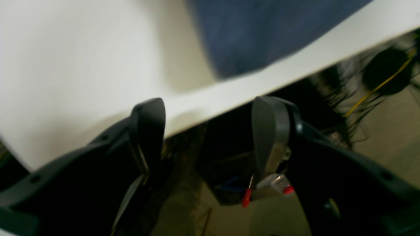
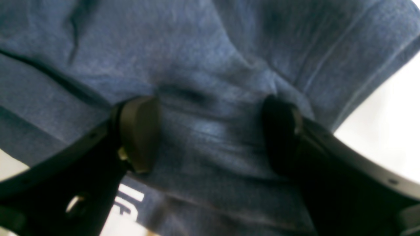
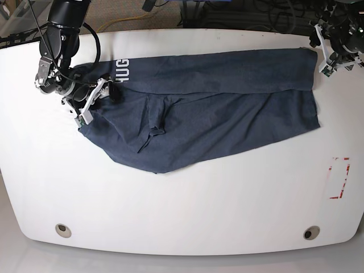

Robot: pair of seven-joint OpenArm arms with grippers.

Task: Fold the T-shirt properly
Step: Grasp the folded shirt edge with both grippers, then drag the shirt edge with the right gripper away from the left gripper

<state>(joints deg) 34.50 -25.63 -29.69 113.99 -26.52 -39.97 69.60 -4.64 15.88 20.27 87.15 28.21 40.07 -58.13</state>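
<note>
One lengthwise fold looks done on the T-shirt [image 3: 216,108]; more remain. Right gripper [image 2: 210,134] hovers over cloth, jaws apart; left gripper [image 1: 208,131] hangs apart, empty, off the tabletop [image 3: 182,216].

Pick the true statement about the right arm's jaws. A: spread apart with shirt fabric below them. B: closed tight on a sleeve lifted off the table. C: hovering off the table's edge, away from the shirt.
A: the right gripper has its jaws spread wide, hovering over the T-shirt with bunched fabric below them.
</note>
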